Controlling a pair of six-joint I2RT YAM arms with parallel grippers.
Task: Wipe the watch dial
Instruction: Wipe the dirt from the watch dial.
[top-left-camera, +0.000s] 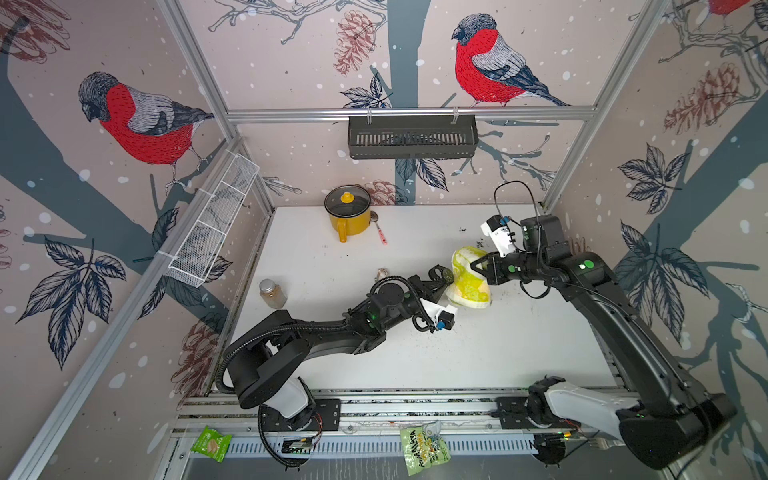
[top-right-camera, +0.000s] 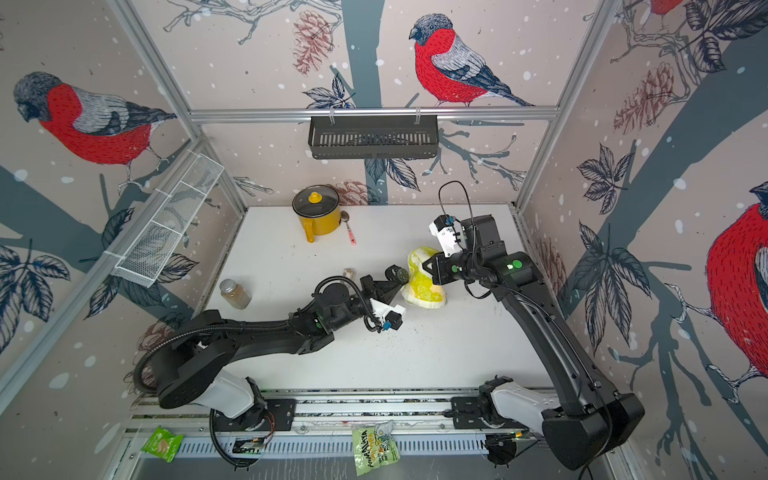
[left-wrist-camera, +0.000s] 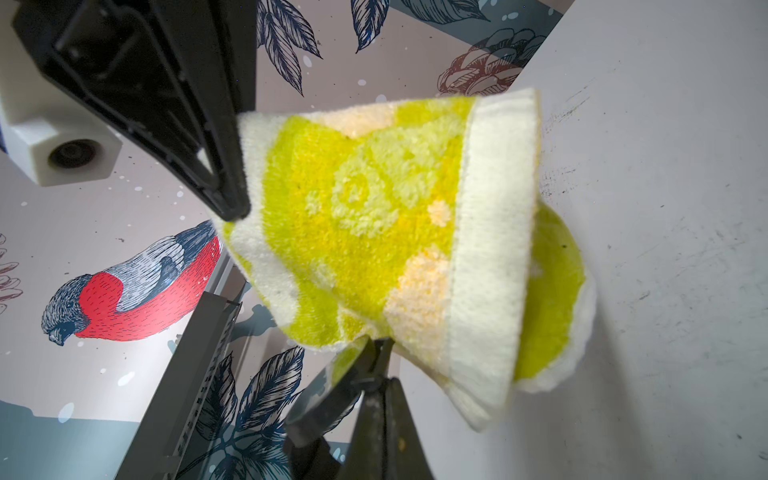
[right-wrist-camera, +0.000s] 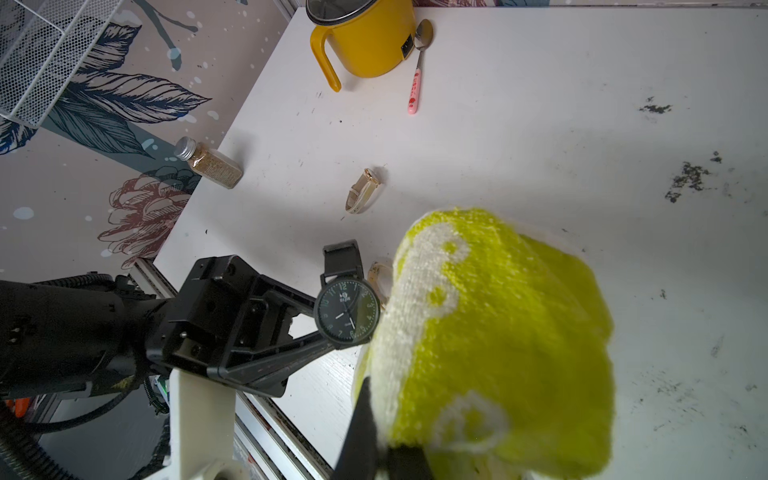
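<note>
A black watch (right-wrist-camera: 347, 313) with a dark dial is held above the white table, my left gripper (top-left-camera: 444, 280) (top-right-camera: 398, 280) shut on it near the strap. In the left wrist view the gripper (left-wrist-camera: 380, 347) is shut and the watch (left-wrist-camera: 328, 395) shows edge-on. My right gripper (top-left-camera: 478, 266) (top-right-camera: 428, 267) (right-wrist-camera: 384, 440) is shut on a yellow-green and white towel (top-left-camera: 469, 280) (top-right-camera: 422, 284) (left-wrist-camera: 374, 232) (right-wrist-camera: 498, 332). The towel hangs right beside the dial, and its edge meets the dial's rim on the side away from the left arm.
A yellow pot (top-left-camera: 348, 216) and a pink-handled spoon (top-left-camera: 380, 232) stand at the back. A spice jar (top-left-camera: 272, 293) is at the left. A beige watch (right-wrist-camera: 361, 191) lies behind the left gripper. Dark crumbs (right-wrist-camera: 685, 178) dot the table's right. A black basket (top-left-camera: 411, 137) hangs on the back rail.
</note>
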